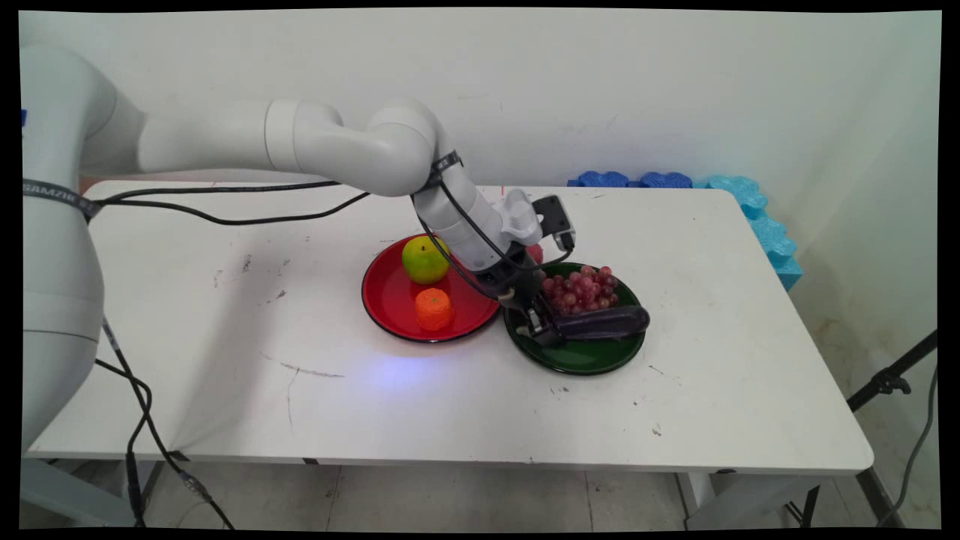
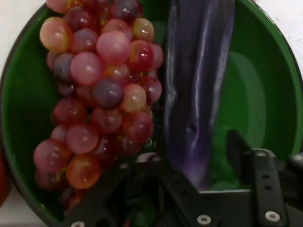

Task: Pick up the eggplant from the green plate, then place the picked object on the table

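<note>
My gripper point(image 1: 541, 324) is down in the green plate point(image 1: 592, 358), at the left end of a dark purple eggplant point(image 1: 604, 322). In the hand view the eggplant point(image 2: 196, 90) runs up from between my fingers, and my gripper point(image 2: 199, 158) is open and straddles its end; a gap shows beside the right finger point(image 2: 241, 153). A bunch of red grapes point(image 1: 581, 289) lies on the same plate, right beside the eggplant. In the hand view the grapes point(image 2: 99, 94) are to the left, over the plate's green floor point(image 2: 255, 90).
A red plate point(image 1: 390, 300) touches the green one on its left and carries a green-yellow round fruit point(image 1: 425, 259) and an orange fruit point(image 1: 433, 308). A small red thing point(image 1: 535, 253) peeks out behind the wrist. Blue foam pieces point(image 1: 750, 206) line the far right corner.
</note>
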You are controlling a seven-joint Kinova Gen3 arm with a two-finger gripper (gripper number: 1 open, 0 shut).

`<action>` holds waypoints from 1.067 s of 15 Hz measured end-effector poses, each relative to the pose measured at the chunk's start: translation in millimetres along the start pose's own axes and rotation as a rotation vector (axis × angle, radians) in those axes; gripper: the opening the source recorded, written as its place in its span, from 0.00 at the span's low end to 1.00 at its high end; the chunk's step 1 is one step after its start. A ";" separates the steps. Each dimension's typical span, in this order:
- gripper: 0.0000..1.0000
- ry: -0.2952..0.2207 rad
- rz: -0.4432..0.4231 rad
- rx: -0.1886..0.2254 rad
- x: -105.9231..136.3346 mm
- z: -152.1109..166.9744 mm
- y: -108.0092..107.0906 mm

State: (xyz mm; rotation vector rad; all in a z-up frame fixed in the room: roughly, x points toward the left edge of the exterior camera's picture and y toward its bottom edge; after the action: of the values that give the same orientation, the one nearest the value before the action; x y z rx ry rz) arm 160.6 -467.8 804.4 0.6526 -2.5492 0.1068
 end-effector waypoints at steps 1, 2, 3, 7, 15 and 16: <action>0.00 -0.003 0.011 -0.001 0.6 2.5 -0.3; 0.00 -0.004 0.020 -0.001 1.4 3.3 -0.2; 0.00 -0.004 0.030 0.000 2.5 3.0 0.1; 0.00 0.010 0.054 0.012 11.3 -13.7 5.1; 0.00 0.049 0.122 0.019 18.7 -127.9 45.9; 0.00 0.046 0.129 0.015 15.3 -135.5 50.2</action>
State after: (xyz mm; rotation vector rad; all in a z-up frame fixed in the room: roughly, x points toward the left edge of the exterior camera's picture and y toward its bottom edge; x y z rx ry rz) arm 186.7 -403.8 932.2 0.4852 -2.5471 0.1829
